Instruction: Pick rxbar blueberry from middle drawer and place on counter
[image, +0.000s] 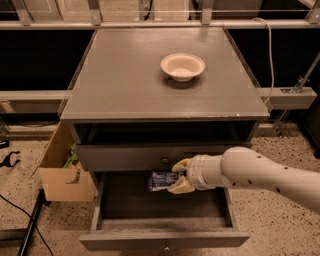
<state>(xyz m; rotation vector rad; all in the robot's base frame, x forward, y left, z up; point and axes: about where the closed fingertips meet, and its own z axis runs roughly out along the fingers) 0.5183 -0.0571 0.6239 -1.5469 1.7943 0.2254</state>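
The rxbar blueberry is a dark blue wrapper with pale print, held in my gripper just above the open middle drawer. The gripper's cream fingers are shut on the bar's right end. The gripper is level with the lower edge of the knobbed drawer front above. My white arm reaches in from the right. The counter is the grey cabinet top, with a cream bowl on its back right part.
An open cardboard box stands on the floor left of the cabinet. A black cable and a dark bar lie on the floor at the lower left. A white cable hangs behind the cabinet on the right.
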